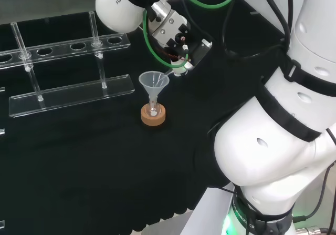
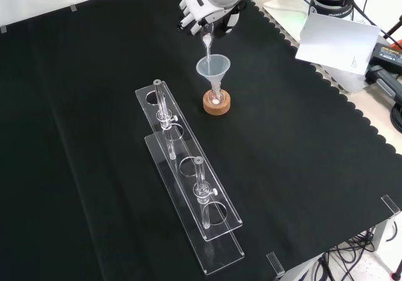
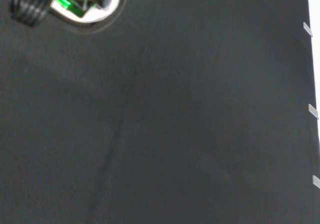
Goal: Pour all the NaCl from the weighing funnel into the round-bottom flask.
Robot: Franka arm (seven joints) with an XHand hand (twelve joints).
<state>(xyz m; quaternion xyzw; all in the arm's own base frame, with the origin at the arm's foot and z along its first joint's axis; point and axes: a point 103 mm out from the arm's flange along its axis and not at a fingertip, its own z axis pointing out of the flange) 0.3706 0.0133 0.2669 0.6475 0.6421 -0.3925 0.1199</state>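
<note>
A small round-bottom flask [image 1: 153, 110] [image 2: 216, 100] sits on a cork ring [image 1: 153, 117] [image 2: 217, 105] with a clear funnel [image 1: 154, 81] [image 2: 213, 67] standing in its neck. White powder shows at the flask's bottom. The hand [image 1: 176, 40] [image 2: 210, 1] hovers just beyond the funnel, fingers curled round a thin clear weighing funnel [image 1: 170, 75] [image 2: 206, 40]. The weighing funnel is tilted steeply, its spout tip over the funnel's mouth.
A clear plastic rack [image 1: 68, 72] [image 2: 188, 180] with two glass tubes stands left of the flask in the head view, nearer the camera in the front view. White papers [image 2: 336, 39] lie off the cloth's scalloped edge. The arm's white links [image 1: 283, 114] rise at the head view's right.
</note>
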